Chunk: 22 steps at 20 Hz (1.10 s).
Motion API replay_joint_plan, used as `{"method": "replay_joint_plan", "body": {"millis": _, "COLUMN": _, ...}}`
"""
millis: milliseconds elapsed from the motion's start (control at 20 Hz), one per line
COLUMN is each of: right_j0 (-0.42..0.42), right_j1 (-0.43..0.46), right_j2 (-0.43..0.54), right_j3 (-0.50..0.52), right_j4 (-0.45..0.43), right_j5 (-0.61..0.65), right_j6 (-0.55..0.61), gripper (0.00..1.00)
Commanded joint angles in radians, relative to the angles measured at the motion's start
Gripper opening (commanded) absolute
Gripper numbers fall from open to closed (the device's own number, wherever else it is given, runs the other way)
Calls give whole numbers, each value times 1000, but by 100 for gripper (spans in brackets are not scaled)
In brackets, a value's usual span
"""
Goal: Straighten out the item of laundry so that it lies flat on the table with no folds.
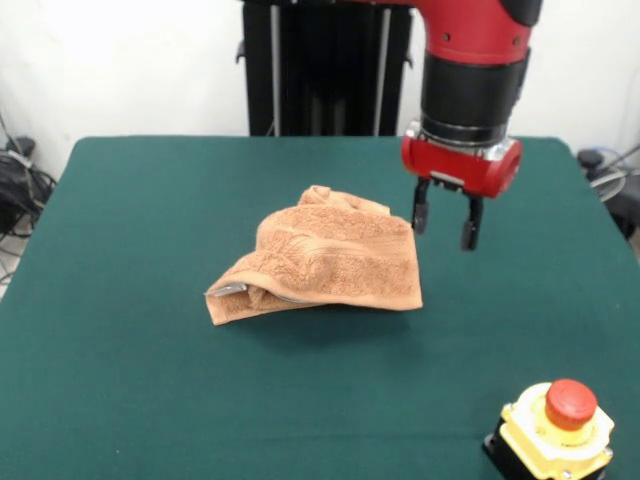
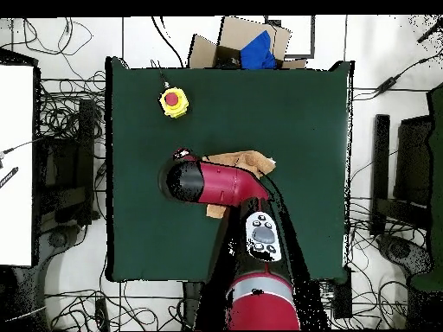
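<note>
1. Although the task calls for a flat layout, the towel (image 1: 325, 262) lies in a crumpled, folded heap near the middle of the bench (image 1: 120, 380), with several layers stacked on one another.
2. In the front view, the heap is highest toward its far edge and slopes down to the near edge, where a folded layer forms a straight hem.
3. A woven stripe band crosses the upper layer, and a small white-grey tag (image 1: 226, 291) shows at the heap's lower left corner in the front view.
4. The hand (image 1: 445, 222) hangs just beside the towel's far right corner in the front view. Its two dark fingers (image 1: 470, 223) point downward with a clear gap between them, so the hand is released and grips nothing. Whether the finger nearest the towel touches the cloth cannot be told.
5. The red and black arm (image 1: 475, 70) comes down from the top of the front view. In the overhead view, the arm (image 2: 221, 183) covers most of the towel (image 2: 251, 161), leaving only the part above the arm and a small piece below it exposed.
6. A yellow box with a red button (image 1: 560, 425) sits on the bench at the near right corner in the front view, well apart from the towel.
7. The bench surface is dark green cloth and extends far beyond the towel on every side.
</note>
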Motion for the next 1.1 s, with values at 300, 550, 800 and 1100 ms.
{"method": "replay_joint_plan", "body": {"millis": 300, "right_j0": -62, "right_j1": -53, "right_j2": 11, "right_j3": 17, "right_j4": -35, "right_j5": 142, "right_j6": 9, "gripper": 100}}
{"method": "replay_joint_plan", "body": {"millis": 550, "right_j0": -92, "right_j1": -83, "right_j2": 15, "right_j3": 32, "right_j4": -59, "right_j5": 165, "right_j6": -27, "gripper": 100}}
{"method": "replay_joint_plan", "body": {"millis": 800, "right_j0": -101, "right_j1": -90, "right_j2": 5, "right_j3": 33, "right_j4": -88, "right_j5": 166, "right_j6": -34, "gripper": 100}}
{"method": "replay_joint_plan", "body": {"millis": 1100, "right_j0": -123, "right_j1": -68, "right_j2": 13, "right_j3": 26, "right_j4": -122, "right_j5": 151, "right_j6": -43, "gripper": 100}}
